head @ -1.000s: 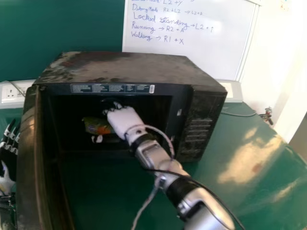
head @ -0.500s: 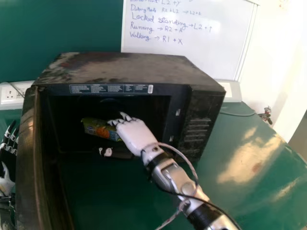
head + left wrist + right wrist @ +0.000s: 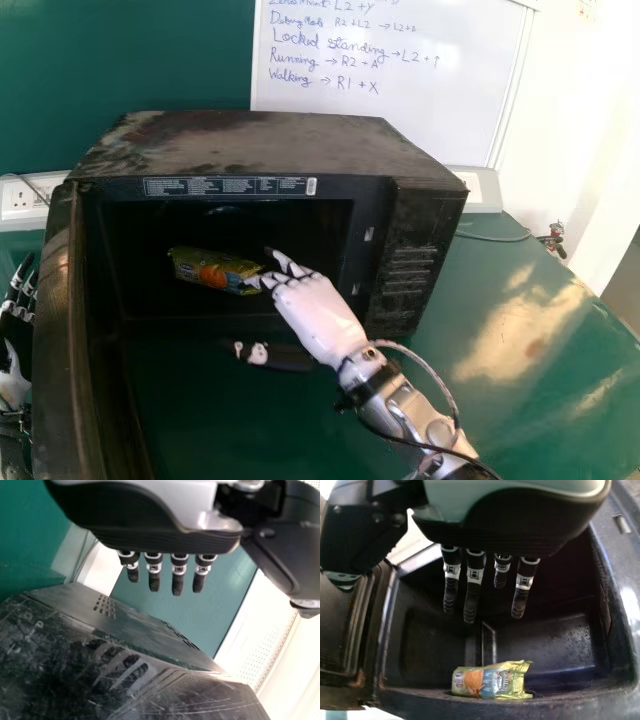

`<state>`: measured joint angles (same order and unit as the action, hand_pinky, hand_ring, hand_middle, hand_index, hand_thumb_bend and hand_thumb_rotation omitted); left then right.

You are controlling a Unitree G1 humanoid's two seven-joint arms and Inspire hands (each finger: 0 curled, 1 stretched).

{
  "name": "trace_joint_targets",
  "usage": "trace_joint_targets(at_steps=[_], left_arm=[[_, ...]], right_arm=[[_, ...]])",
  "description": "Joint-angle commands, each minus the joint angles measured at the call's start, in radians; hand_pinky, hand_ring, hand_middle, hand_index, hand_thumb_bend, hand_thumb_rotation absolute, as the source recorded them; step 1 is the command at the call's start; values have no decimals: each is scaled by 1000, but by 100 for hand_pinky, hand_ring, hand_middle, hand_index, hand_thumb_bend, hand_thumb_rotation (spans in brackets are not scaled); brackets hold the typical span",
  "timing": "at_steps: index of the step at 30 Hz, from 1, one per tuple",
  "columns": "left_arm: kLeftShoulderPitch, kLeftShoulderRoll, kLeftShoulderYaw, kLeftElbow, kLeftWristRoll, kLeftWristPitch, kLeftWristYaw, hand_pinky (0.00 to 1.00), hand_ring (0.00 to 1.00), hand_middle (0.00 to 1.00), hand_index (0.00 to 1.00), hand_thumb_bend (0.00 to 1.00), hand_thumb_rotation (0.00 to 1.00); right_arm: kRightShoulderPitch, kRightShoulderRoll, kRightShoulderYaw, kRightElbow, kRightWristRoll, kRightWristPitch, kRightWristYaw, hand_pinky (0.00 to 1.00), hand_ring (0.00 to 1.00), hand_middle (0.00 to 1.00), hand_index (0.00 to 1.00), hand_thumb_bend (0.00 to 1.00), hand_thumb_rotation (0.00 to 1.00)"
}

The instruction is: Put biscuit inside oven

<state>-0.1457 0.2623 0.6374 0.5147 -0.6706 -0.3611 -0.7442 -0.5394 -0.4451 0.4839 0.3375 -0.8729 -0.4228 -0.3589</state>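
So the shiny green-and-yellow biscuit packet (image 3: 212, 272) is lying inside the boxy black oven (image 3: 270, 145). White-and-black right hand (image 3: 318, 315) is at the opening, empty, fingers pretty straight; matching left hand (image 3: 12, 382) is outside, fingers straight too.

Biscuit pkt (image 3: 213, 272) in oven (image 3: 250, 145), prob. nr front; whiteboard (image 3: 430, 115) behind.

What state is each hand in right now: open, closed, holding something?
Left hand: open, holding nothing.
Right hand: open, holding nothing; the biscuit packet lies inside the oven.
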Motion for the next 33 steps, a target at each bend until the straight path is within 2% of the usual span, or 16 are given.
trace_joint_targets(at_steps=[1, 12, 19, 26, 33], left_arm=[[33, -37, -7, 41, -5, -4, -4, 37, 63, 71, 86, 4, 0], [30, -34, -7, 59, 4, -11, 7, 41, 63, 72, 87, 6, 0], [33, -39, -8, 43, -6, -7, -6, 39, 63, 71, 86, 4, 0], [34, -34, -9, 40, -5, -8, -10, 36, 62, 71, 86, 4, 0], [27, -29, -5, 55, -2, -12, -8, 33, 62, 71, 86, 3, 0]], right_arm=[[26, -15, -22, 11, 7, -27, -42, 73, 69, 70, 74, 94, 68], [104, -63, -61, 44, 0, -191, -210, 69, 66, 65, 70, 89, 65], [151, -84, -97, 104, 18, -324, -319, 66, 62, 62, 67, 84, 62], [198, -89, -161, 178, 86, -424, -351, 66, 60, 60, 65, 80, 59], [231, -68, -239, 265, 151, -501, -413, 58, 54, 56, 62, 75, 59]])
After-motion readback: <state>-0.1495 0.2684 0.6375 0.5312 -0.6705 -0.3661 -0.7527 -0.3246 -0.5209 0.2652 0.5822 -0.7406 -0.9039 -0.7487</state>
